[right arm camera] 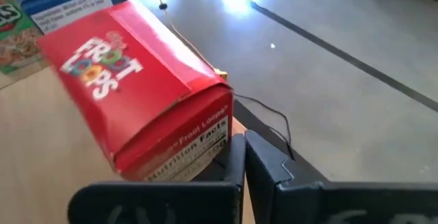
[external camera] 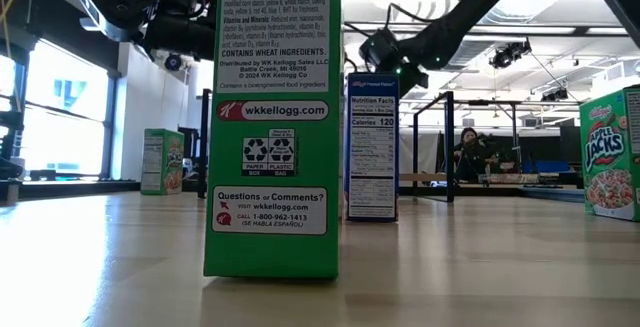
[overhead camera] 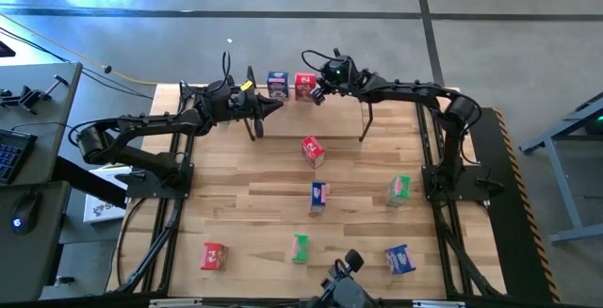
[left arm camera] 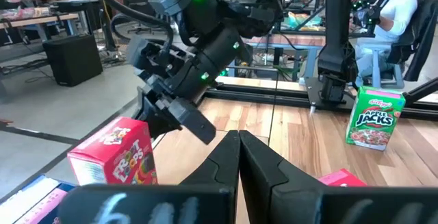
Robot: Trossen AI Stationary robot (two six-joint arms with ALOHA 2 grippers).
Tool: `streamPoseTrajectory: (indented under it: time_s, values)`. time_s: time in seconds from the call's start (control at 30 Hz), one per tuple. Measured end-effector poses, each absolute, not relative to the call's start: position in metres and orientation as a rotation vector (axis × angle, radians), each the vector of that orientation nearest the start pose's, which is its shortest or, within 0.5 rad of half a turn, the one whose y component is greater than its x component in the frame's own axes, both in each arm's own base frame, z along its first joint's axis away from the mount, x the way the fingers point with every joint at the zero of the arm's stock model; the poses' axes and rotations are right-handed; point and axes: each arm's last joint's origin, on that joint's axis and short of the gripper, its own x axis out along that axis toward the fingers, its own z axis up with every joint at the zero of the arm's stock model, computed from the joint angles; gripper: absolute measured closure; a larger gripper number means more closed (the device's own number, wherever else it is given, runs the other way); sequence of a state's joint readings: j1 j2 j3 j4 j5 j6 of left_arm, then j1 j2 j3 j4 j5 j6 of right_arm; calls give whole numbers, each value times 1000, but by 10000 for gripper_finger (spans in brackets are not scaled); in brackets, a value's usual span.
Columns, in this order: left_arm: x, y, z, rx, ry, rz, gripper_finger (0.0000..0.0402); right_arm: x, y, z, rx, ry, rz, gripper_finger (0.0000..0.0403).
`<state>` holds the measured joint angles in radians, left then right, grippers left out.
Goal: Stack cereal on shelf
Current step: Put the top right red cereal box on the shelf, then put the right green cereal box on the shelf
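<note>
Nearest the camera edge of the table [overhead camera: 254, 204], at six o'clock, three cereal boxes are standing in a row: a red box [overhead camera: 214, 256], a green box [overhead camera: 300, 248] and a blue box [overhead camera: 399, 259]. Further in, another blue box [overhead camera: 318, 196] is sitting at the centre, a second green box [overhead camera: 399, 190] at three o'clock, and a red box [overhead camera: 313, 150] just beyond the centre toward twelve.

At twelve o'clock the shelf [overhead camera: 311, 108] is running across the far edge on its black wire supports, already carrying a blue box [overhead camera: 277, 84] and a red Froot Loops box [overhead camera: 304, 85] side by side.

The left gripper [overhead camera: 276, 107] is hovering at about eleven o'clock, just beside the shelf, its jaws pressed fully together and holding nothing. The right gripper [overhead camera: 317, 96] is hanging at twelve o'clock right against the shelved red box, its jaws likewise closed and empty; from its wrist the box [right arm camera: 144, 94] is tilting close in front of the fingers.

These boxes are probably light, stiff-walled cardboard that dents under hard squeezing, and smooth enough to slip; gripping across the narrow sides near mid-height seems safest. The shelved pair could be knocked over easily, and the shelf's wire legs and the two arms crowding one spot are the main obstructions.
</note>
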<state>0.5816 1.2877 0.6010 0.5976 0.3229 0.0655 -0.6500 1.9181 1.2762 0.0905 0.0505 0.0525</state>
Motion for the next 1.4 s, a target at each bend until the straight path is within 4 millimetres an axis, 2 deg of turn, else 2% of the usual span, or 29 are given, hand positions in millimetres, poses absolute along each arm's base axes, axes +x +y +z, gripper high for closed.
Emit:
streamPoseTrajectory:
  time_s: [0.13,0.27,0.4,0.5,0.6,0.67,0.9,1.07,1.2,1.4]
  values:
    - [229,140,239,35,92,255,401,337,-259,204,205,509,-697,403]
    - [229,140,240,35,91,255,401,334,-258,213,177,503,-693,403]
    - [229,140,240,35,91,255,401,327,-253,232,129,511,-682,403]
    - [230,139,239,46,93,234,401,319,-239,253,49,547,-650,403]
    - [230,138,239,45,89,182,401,311,-219,273,-18,602,-598,403]
    - [230,137,240,44,87,148,401,303,-204,278,-49,591,-572,403]
    - [230,136,239,53,88,130,401,267,-148,259,-27,307,-525,403]
    - [230,136,236,35,120,127,401,245,-98,262,-15,170,-470,403]
    - [230,135,235,37,124,124,401,231,-66,275,-12,185,-484,403]
    - [234,129,236,64,124,97,401,217,-28,288,46,337,-429,403]
